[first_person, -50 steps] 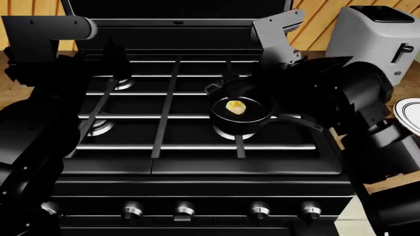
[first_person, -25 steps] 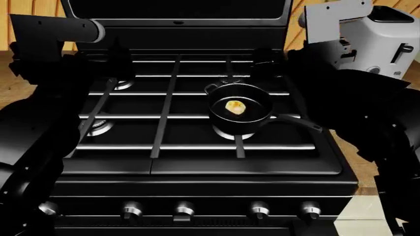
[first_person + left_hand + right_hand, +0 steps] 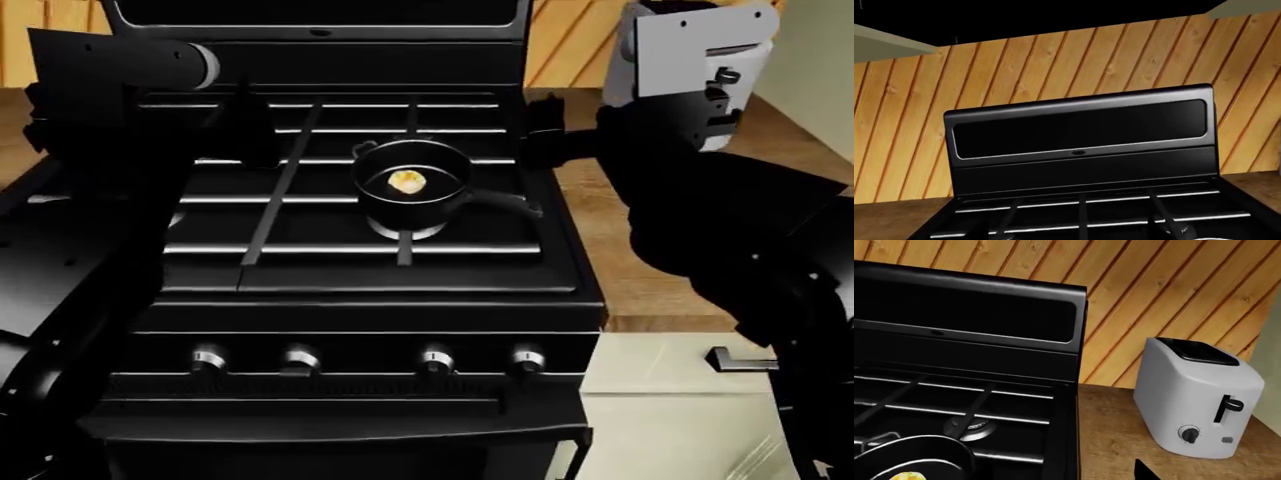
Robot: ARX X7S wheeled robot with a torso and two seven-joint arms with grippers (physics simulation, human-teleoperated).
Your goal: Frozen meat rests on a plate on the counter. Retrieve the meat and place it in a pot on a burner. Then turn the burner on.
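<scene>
The black range (image 3: 967, 365) fills one side of this view, with its tall dark back panel (image 3: 967, 310) and its black grates (image 3: 947, 395) above a silver-ringed burner (image 3: 973, 428). At the picture's edge sits the rim of the black pot (image 3: 914, 452), and a small yellow part of the frozen meat (image 3: 906, 476) shows inside it. Beside the range lies the brown wooden worktop (image 3: 1121, 445), where a white toaster (image 3: 1197, 400) stands upright before the wood-plank wall (image 3: 1154, 285)

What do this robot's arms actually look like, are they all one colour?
Mostly glossy black, in bulky rounded segments. The left arm has a silver-grey cylindrical band near its boxy black end. The right arm carries a light grey, flat-sided block with small dark fittings near its top. No cables or lettering show clearly.
</scene>
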